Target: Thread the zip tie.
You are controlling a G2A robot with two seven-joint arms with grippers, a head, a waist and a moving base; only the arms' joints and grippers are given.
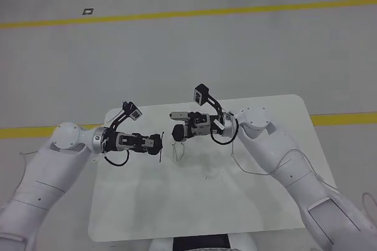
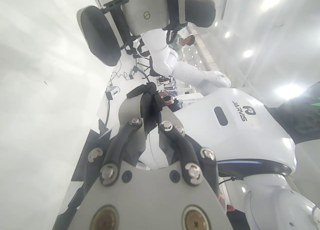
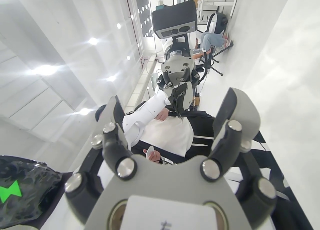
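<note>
In the top view, your two end effectors face each other over the upper middle of the white desk (image 1: 257, 201). The left end effector (image 1: 154, 143) comes in from the left of the frame. Its fingers (image 2: 128, 109) are closed tight on the black zip tie (image 1: 161, 152). The tie shows as a thin dark line that sticks out from the fingertips toward the lower side of the frame. In the left wrist view the tie is pinched between the two grey fingers, and a bunched black end stands out beyond the tips.

The right end effector (image 1: 177, 133) comes in from the right of the frame. It is just beside the left one but does not touch it. Its fingers are spread wide and they hold nothing. In the right wrist view you see the left end effector with the tie farther off, between these open fingers.

In the top view, a few thin pale strands (image 1: 178, 150) lie on the desk just below the right end effector. I cannot tell what they are.
</note>
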